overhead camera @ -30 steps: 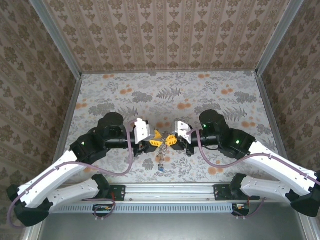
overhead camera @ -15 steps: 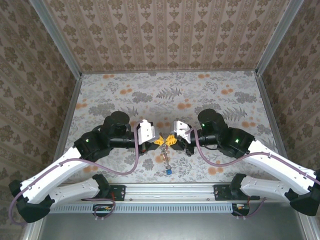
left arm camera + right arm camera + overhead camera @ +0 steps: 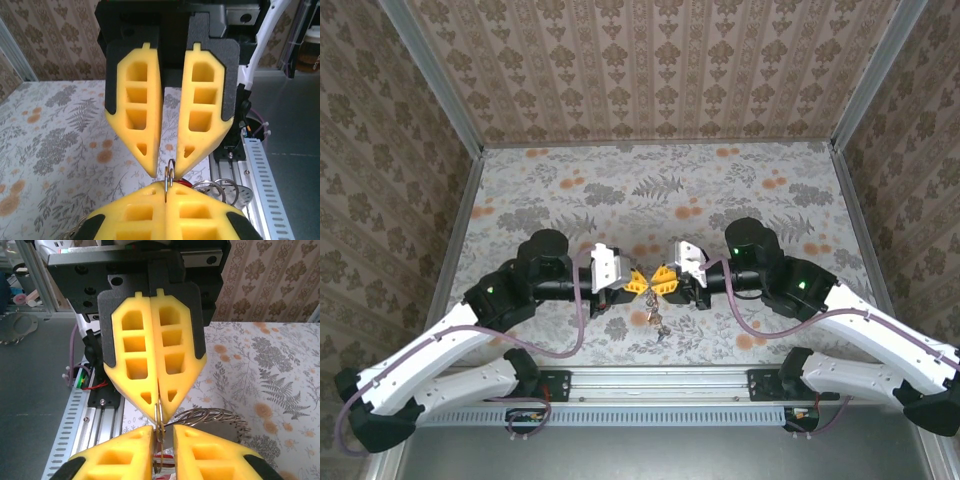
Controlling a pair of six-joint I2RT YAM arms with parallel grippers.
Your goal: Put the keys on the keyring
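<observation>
Along the near edge of the worktop [image 3: 670, 190] runs the aluminium rail [image 3: 660, 378] that carries both arm bases. Just beyond it, about midway between the left and right edges, a small bunch of keys [image 3: 657, 325] hangs in a short string below the two tools. Its lowest end shows against the floral surface, and I cannot tell whether it touches. At this size the tag colours are hard to make out.

Above the bunch the tools meet tip to tip. The left tool [image 3: 638, 283] has its yellow fingers pressed together, pinching the keyring [image 3: 169, 176] edge-on at their very tips. The right tool [image 3: 663, 279] faces it with its fingers spread a little, one on either side of the ring's wire, not gripping it. In the left wrist view, silver split rings [image 3: 214, 188] hang just beside the left tool, with a sliver of red next to them.

Farther back the worktop runs to the patterned back wall [image 3: 650, 70].

The job looks well under way: the ring is off the worktop and something is already strung below it. How many of the three keys are on cannot be told. What seems left is for the right tool to close on the ring and work the coil, or to fetch any key not yet threaded.
</observation>
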